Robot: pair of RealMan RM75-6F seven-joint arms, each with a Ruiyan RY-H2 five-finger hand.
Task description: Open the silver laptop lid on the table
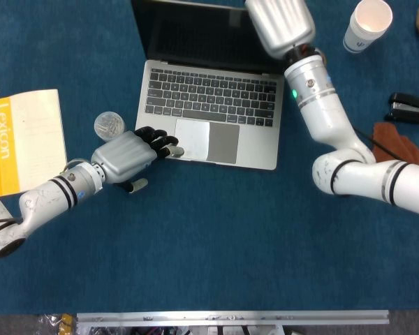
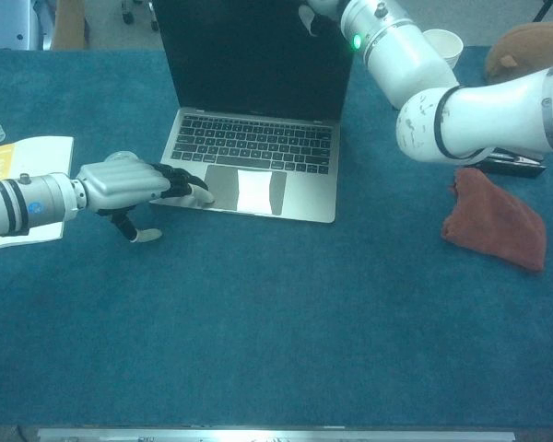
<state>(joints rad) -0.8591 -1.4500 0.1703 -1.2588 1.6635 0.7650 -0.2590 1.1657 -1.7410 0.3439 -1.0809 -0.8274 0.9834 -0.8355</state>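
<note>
**Laptop lid upright, base pinned at the near left corner**

Nearest me, my left robot hand [image 1: 129, 155] rests its curled fingertips [image 2: 195, 191] on the near left corner of the silver laptop [image 1: 209, 115], pressing on the palm rest beside the trackpad and gripping nothing. The laptop sits on the blue surface [image 2: 276, 322] with its long axis running left to right, keyboard facing me and hinge at the far edge. Its lid [image 2: 253, 60] stands roughly upright, dark screen turned my way. At the lid's top right, my right robot hand [image 1: 281, 24] runs out of frame; I cannot tell how its fingers lie. A red cloth [image 2: 493, 221] lies well right, a paper cup [image 1: 367, 24] beyond.
</note>
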